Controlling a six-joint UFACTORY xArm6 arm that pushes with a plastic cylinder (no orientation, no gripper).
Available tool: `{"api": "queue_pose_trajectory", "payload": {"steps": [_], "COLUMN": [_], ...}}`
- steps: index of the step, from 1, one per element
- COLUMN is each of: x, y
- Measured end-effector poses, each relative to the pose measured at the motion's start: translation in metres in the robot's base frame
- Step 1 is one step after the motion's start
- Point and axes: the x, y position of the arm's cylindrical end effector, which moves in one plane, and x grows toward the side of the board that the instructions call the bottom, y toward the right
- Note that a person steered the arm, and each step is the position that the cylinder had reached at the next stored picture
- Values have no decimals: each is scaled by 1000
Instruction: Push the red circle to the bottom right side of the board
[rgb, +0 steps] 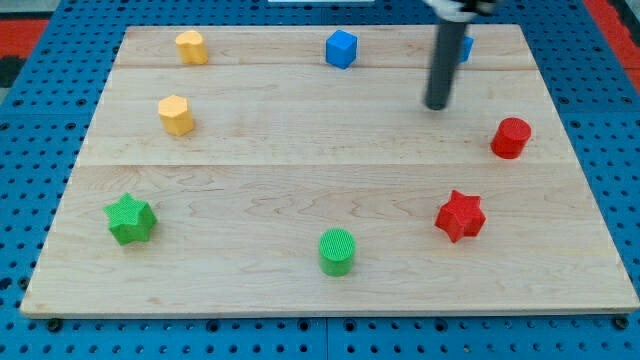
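Observation:
The red circle (510, 137) stands near the board's right edge, at mid height. My tip (437, 105) is the lower end of the dark rod, up and to the left of the red circle, with a clear gap between them. A red star (460, 215) lies below and to the left of the red circle, toward the view's bottom right. The wooden board (300, 190) fills most of the view.
A blue cube (341, 48) sits at the top centre, and another blue block (467, 47) is mostly hidden behind the rod. Two yellow blocks (191, 47) (175, 114) are at the top left. A green star (130, 219) is at the bottom left, a green circle (337, 251) at the bottom centre.

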Motion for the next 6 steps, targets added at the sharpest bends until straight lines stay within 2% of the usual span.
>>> {"api": "queue_pose_trajectory", "payload": {"steps": [1, 2, 3, 4, 5, 6], "x": [42, 50, 83, 71, 20, 65], "y": [95, 90, 148, 114, 35, 104]}}
